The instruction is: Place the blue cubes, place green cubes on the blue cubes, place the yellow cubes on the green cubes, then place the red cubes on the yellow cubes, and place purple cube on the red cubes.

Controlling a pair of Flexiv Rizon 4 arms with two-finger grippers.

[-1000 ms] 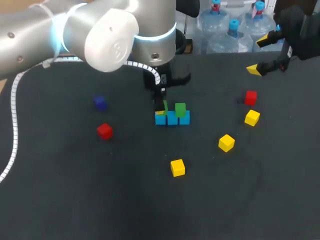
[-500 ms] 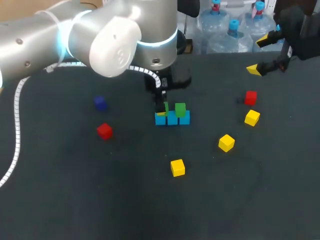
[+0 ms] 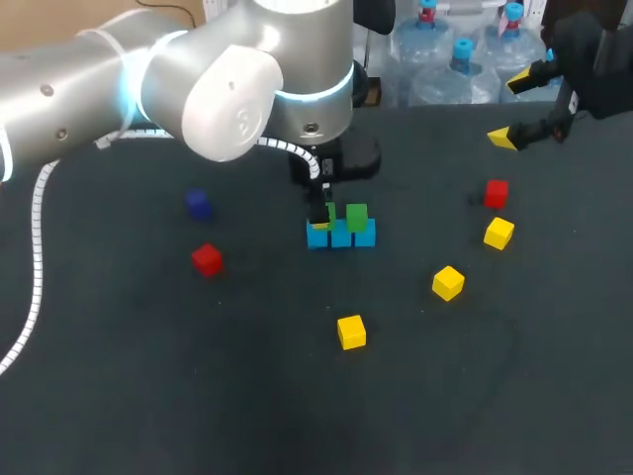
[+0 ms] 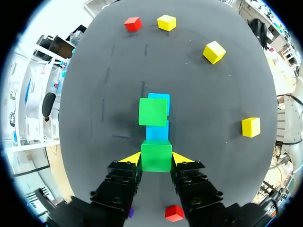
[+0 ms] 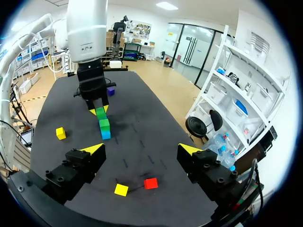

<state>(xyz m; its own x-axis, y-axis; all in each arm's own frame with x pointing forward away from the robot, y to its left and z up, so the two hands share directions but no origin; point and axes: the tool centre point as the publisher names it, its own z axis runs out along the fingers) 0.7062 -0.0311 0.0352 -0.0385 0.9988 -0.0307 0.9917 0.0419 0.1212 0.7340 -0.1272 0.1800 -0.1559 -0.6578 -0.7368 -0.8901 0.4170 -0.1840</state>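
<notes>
Three blue cubes (image 3: 341, 236) form a short row mid-table. One green cube (image 3: 357, 217) sits on the row's right part; the left wrist view shows it as the green cube (image 4: 153, 111) ahead of the fingers. My left gripper (image 3: 322, 214) points down over the row's left part and is shut on a second green cube (image 4: 156, 155), a yellow tip on each side. Whether this cube touches the blue cubes (image 4: 157, 132) below it I cannot tell. At the far right, well above the table, my right gripper (image 3: 512, 109) is open and empty; in its own view the right gripper (image 5: 142, 151) looks toward the blue row.
Loose yellow cubes lie at front centre (image 3: 350, 332), right of centre (image 3: 448, 283) and further right (image 3: 498, 234). One red cube (image 3: 497, 193) lies at right, another red cube (image 3: 207, 259) at left. A purple cube (image 3: 199, 204) lies far left. A white cable (image 3: 30, 257) trails along the left side.
The left arm's big upper joints have swung a little to the right. Its gripper stays over the blue row with the green cube in it. The right arm has not moved.
</notes>
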